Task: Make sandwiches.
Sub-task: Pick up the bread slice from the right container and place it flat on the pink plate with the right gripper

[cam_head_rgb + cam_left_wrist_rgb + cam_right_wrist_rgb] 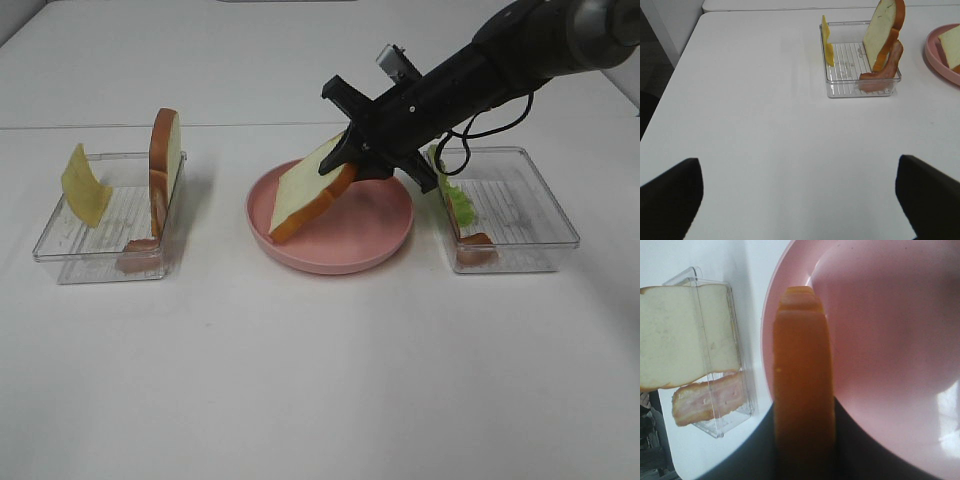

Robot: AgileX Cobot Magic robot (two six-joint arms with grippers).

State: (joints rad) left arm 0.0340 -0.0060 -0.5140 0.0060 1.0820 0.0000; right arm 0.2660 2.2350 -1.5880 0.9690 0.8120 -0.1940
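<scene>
At left, clear tray (60, 250): cheese slice (85, 185) leans on left wall, bread slice (167, 150) stands on edge at right wall, meat strip (140, 258) at near corner. We see left gripper (799, 167) above table (765, 125), jaws wide apart. Centre: pink plate (385, 245); second bread slice (305, 195) tilted over it, low corner by left rim, top clamped in right gripper (348, 165). At right, right tray (545, 240): lettuce (458, 200), second meat strip (478, 248).

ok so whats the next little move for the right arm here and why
Probably lower the right fingers a little so the bread slice lies flat on the pink plate before letting go. The slice hangs tilted over the plate, its low corner down near the plate, its high end clamped.
</scene>
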